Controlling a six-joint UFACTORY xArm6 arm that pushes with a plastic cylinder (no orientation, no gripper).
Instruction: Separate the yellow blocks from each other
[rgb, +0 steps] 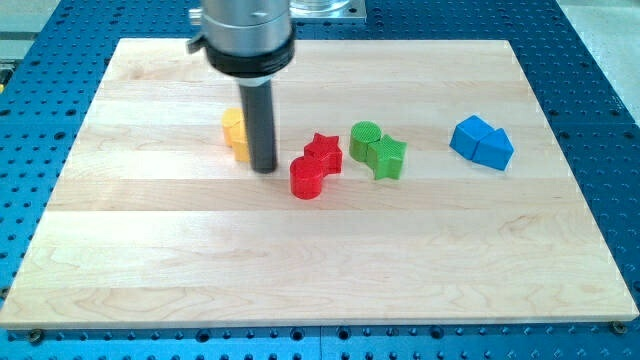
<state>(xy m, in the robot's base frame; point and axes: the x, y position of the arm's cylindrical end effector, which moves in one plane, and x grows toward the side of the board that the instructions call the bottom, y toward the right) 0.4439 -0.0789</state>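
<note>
My tip (264, 168) rests on the board (320, 260), at the lower end of a dark upright rod (260, 120) that hangs from a grey cylindrical mount (245, 35) at the view's top. There is no claw on this arm, so nothing is clenched or grasped; the rod merely stands on the wood.

Directly to the view's left of the tip, and partly hidden behind the rod, sit the yellow blocks (235, 133). They appear as one yellow mass, touching or nearly so; their shapes and the line between them cannot be made out, since the rod covers their right side. The tip stands just beside them, at their lower right edge; whether it touches them cannot be told.

To the view's right of the tip lies the red cylinder (307, 178), near but apart from the rod. The red star (323, 152) sits just above and to the right of it, touching it.

Further right, the green cylinder (365, 138) and the green star (388, 157) sit together, touching, just beside the red pair.

Well apart, toward the view's right, two blue blocks (481, 142) sit pressed together; their exact shapes are unclear, the right one sloped like a wedge.

The board lies on a blue perforated table (600, 60).
</note>
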